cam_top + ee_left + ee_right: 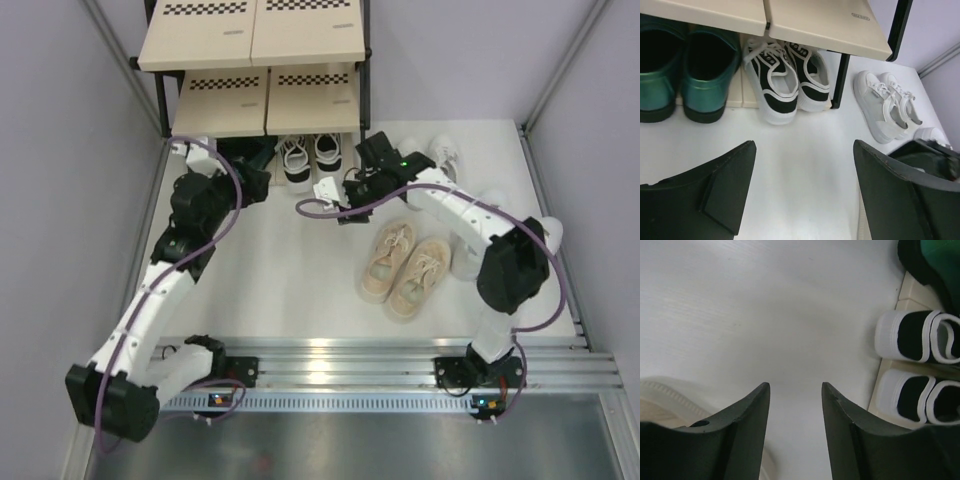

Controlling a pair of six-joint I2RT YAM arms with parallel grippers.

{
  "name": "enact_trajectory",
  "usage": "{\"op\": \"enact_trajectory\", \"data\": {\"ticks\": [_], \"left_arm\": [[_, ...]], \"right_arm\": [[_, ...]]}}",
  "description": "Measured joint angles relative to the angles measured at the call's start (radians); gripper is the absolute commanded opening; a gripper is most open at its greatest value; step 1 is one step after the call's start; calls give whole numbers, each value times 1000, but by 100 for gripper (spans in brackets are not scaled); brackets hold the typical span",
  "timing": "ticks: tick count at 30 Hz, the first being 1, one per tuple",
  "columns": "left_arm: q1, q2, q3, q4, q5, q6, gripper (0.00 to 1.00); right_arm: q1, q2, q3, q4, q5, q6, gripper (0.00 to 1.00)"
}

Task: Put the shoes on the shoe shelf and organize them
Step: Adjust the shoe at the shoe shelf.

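The shoe shelf [250, 45] stands at the far side and also shows in the left wrist view [825, 25]. On its bottom board sit the dark green shoes [685, 75] and the black-and-white sneakers [308, 155], seen in both wrist views [787, 82] [917, 337]. The beige sneakers [405, 265] lie on the floor in the middle. The small white sneakers [885, 107] lie right of the shelf [445, 152]. My left gripper [804, 145] is open and empty in front of the green shoes [255, 180]. My right gripper [795, 386] is open and empty over bare floor [330, 200].
A larger white shoe [465, 258] lies mostly hidden under my right arm [470, 215]. Grey walls close in on both sides. A metal rail [340, 360] runs along the near edge. Bare white floor [290, 260] lies between the arms.
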State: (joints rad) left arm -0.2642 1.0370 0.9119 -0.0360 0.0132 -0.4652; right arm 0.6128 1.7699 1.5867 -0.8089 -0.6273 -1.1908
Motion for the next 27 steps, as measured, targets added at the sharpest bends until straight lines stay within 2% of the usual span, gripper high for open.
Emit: {"op": "enact_trajectory", "data": {"ticks": [2,5,8,11,17,27], "left_arm": [[2,-113,-1,-96,-29,48,87],[2,-304,-21,-212,-87,114,89],[2,-465,-68,-277,-144,160,89],[2,-574,-122,-315,-187,189,89],[2,-665,-227,-400,-239,223,89],[2,-715,-253,-430,-269,244,89]], "right_arm": [[43,87,85,14,52,-16,45],[84,211,213,37,132,-23,52],[101,312,322,71,212,-33,55],[106,389,407,110,293,-50,63],[106,458,467,190,397,-93,75],[107,549,503,318,428,-109,80]]}}
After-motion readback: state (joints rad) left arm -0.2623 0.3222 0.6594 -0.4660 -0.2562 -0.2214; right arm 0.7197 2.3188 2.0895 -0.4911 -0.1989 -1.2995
